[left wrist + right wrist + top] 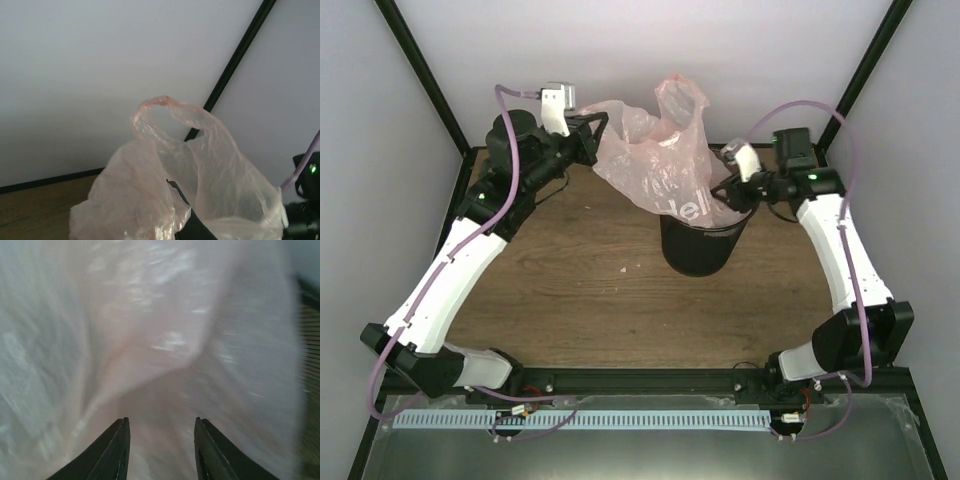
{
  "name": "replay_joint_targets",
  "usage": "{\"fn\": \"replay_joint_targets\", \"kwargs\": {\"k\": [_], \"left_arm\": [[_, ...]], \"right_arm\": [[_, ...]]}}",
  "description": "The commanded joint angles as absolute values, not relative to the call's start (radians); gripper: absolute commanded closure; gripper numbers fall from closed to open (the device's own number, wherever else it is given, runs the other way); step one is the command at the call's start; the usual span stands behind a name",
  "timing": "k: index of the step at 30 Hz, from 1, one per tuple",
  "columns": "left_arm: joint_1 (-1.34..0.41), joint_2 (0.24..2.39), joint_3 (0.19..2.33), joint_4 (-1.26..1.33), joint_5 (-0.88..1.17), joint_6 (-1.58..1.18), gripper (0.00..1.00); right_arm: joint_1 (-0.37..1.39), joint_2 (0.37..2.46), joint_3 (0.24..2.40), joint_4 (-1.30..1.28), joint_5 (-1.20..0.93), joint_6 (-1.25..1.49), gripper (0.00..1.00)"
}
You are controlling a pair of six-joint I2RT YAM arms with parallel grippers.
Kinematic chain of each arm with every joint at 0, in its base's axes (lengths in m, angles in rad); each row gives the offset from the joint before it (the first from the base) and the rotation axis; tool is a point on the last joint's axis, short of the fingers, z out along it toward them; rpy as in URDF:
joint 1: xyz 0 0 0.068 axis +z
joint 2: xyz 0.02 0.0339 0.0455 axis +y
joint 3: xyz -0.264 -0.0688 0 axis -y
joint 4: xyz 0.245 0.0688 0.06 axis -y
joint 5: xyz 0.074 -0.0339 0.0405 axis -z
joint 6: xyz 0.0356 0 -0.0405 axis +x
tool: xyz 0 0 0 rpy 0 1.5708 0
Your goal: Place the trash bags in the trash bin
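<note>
The pale-pink trash bag point(655, 150) hangs with its lower end inside the black mesh trash bin point(698, 248), which stands upright on the table. Its handle loop point(680, 92) sticks up. My left gripper point(592, 135) is shut on the bag's left side and holds it up and to the left of the bin. In the left wrist view the bag point(200, 165) drapes over one dark finger point(192, 222); the other finger is hidden. My right gripper point(730, 193) is at the bin's right rim. Its fingers are open against the bag point(165, 340), which fills that view, blurred.
The wooden table point(580, 290) is enclosed by white walls with black corner posts point(420, 70). A strip of the bin's mesh point(311, 340) shows at the right edge of the right wrist view. A metal rail point(620, 420) runs along the near edge.
</note>
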State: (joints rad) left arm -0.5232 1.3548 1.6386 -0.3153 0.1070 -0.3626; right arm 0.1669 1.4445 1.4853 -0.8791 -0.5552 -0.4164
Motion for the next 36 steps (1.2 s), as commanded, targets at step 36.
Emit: {"fn": "replay_joint_targets", "kwargs": {"k": [36], "left_arm": [[-0.653, 1.302, 1.531, -0.239, 0.308, -0.39, 0.96]], "right_arm": [[-0.07, 1.319, 1.02, -0.567, -0.863, -0.333, 0.58]]}}
